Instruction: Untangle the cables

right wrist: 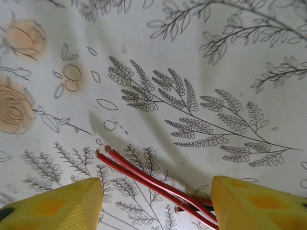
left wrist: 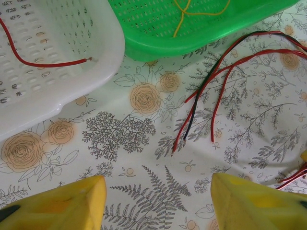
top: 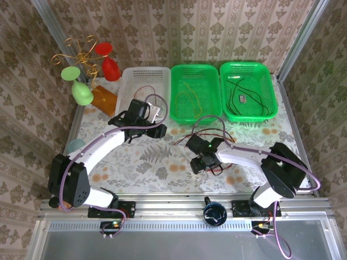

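Note:
A loose bunch of red and black cables lies on the floral cloth in front of the middle green basket. Their cut ends show in the left wrist view, ahead of my left gripper, which hangs open over bare cloth beside the white basket. My right gripper is open low over the cloth. Two red cable ends lie between its yellow fingers, close to the left one. From above, the left gripper and the right gripper stand apart.
A red cable lies in the white basket, a yellow one in the middle green basket, and black ones in the right green basket. A gold stand with green and red cups is at back left.

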